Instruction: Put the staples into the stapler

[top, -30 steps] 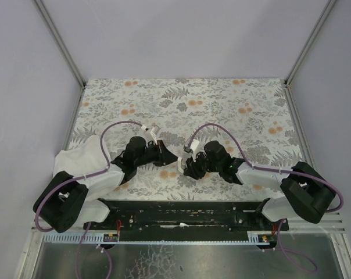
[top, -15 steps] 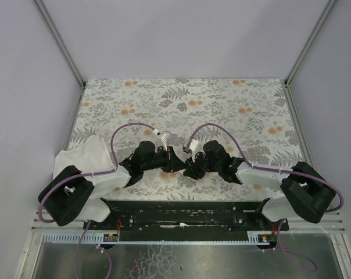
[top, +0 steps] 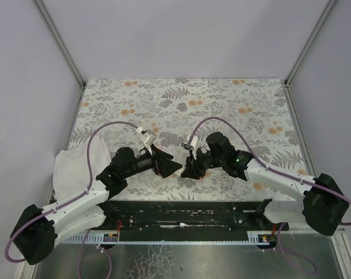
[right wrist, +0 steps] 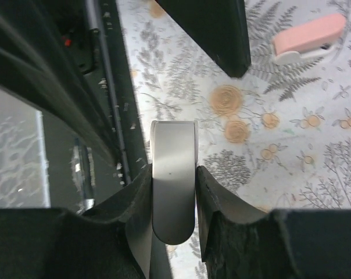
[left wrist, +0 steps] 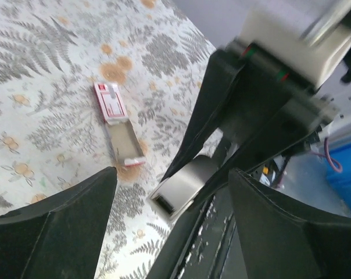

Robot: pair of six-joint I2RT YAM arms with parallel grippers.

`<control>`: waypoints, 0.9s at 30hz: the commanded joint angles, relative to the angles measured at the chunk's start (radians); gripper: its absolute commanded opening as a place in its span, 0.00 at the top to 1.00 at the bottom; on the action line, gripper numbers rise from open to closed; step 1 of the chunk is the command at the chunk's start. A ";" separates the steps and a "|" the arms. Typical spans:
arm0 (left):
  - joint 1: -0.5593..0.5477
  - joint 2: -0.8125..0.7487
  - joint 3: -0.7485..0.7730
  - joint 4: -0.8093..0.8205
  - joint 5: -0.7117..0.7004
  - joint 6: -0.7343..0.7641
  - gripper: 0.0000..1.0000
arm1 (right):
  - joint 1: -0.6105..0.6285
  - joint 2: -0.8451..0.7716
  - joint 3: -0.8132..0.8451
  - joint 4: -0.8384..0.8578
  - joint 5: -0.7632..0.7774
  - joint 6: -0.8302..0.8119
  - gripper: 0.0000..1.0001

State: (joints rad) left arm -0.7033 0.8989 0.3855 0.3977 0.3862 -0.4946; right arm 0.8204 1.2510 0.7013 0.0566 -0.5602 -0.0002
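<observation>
- Since the earlier frames, the left arm [top: 76, 203] has risen higher above the table [top: 222, 99], and the left gripper [top: 167, 167] has gone from nearly closed to spread wide.
- Left gripper [left wrist: 172, 174]: the 2 fingers [left wrist: 53, 226] stand well apart and grip nothing.
- Right gripper [right wrist: 174, 171]: clamped on 1 grey metal piece [right wrist: 174, 197], which stands upright between the 2 pads with its rounded end at the bottom of the right wrist view.
- In the left wrist view, the grey metal piece [left wrist: 178, 189] shows a hollow end and sits in the gap between the left fingers without touching either.
- Container: 1 flat red staple box [left wrist: 108, 103] with a pale label lies flat on the table.
- Its tray [left wrist: 126, 142] is slid out toward the arms. The tray interior looks grey; whether staples lie in it cannot be told.
- Staple box position: on the table beyond the left fingers, nearer the finger on the left side of that view, apart from both grippers.
- 1 pink bar [right wrist: 309, 36] with a white underside lies on the table, well apart from the right gripper.
</observation>
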 commanded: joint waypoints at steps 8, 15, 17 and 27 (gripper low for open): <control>-0.003 0.024 -0.062 0.180 0.335 -0.036 0.22 | 0.009 -0.079 0.173 -0.292 -0.224 -0.048 0.91; -0.013 0.076 -0.038 0.204 0.384 -0.037 0.48 | 0.009 -0.058 0.211 -0.361 -0.248 -0.080 0.91; -0.022 0.085 -0.037 0.210 0.395 -0.036 0.52 | 0.010 -0.053 0.213 -0.366 -0.252 -0.082 0.91; -0.081 0.134 -0.009 0.197 0.405 -0.020 0.56 | 0.009 -0.037 0.229 -0.384 -0.300 -0.089 0.92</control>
State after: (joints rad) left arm -0.7570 1.0061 0.3347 0.5457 0.7643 -0.5301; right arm 0.8227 1.2255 0.8757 -0.3294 -0.8047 -0.0746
